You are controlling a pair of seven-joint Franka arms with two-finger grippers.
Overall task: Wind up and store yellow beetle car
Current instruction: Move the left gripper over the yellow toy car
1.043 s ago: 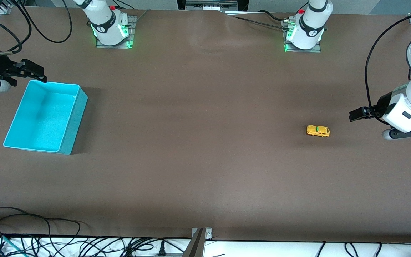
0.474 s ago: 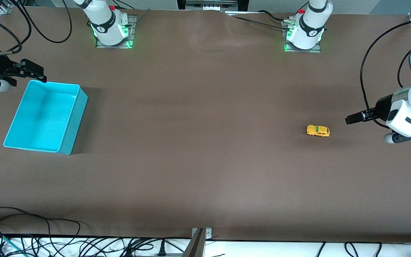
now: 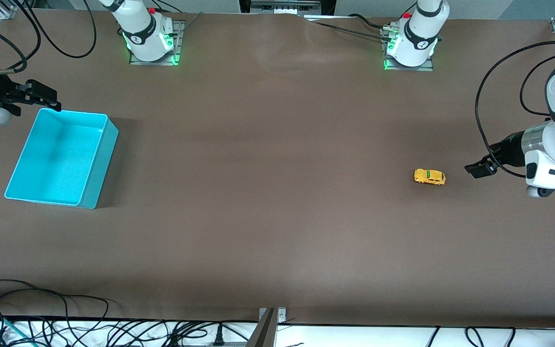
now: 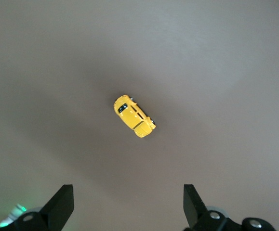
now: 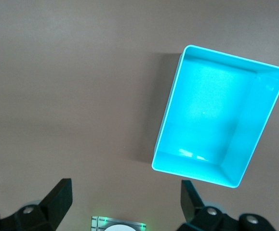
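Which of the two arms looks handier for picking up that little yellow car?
Probably the left. Its tool hangs open just beside the yellow beetle car, at the left arm's end. The right tool is open by the turquoise bin.

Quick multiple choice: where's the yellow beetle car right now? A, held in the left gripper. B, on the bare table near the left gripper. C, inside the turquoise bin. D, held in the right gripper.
B: the yellow beetle car sits on its wheels on the table, apart from the open left gripper, while the turquoise bin by the open right gripper holds nothing.
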